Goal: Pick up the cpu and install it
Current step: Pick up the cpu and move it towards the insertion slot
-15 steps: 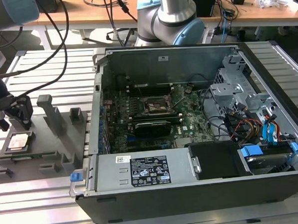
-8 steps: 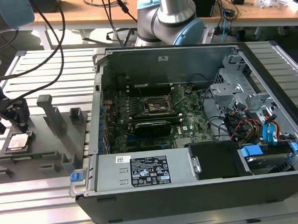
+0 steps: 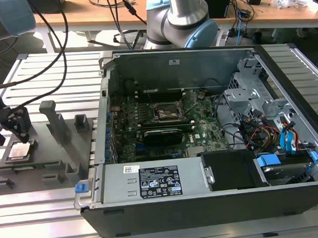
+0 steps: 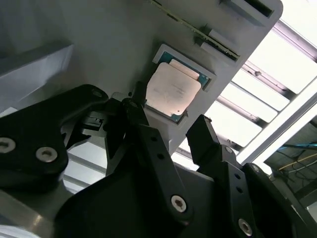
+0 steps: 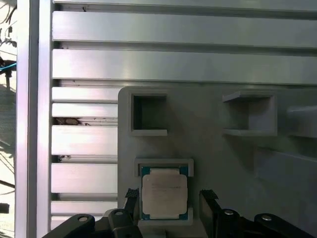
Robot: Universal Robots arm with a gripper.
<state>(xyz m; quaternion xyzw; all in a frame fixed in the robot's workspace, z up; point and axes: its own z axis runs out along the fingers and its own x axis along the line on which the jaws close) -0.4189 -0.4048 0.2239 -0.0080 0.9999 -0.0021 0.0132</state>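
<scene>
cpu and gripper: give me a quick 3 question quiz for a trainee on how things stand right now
1. True or false: the cpu lies flat in a recess of the grey holder.
2. Pick one. The gripper is: A) shut on the cpu; B) open, one finger on each side of the cpu; C) shut with nothing in it.
3. Short answer: in the exterior view, on which side of the computer case is the grey holder?

Key: 1 true. 2 B. 3 the exterior view's left.
</scene>
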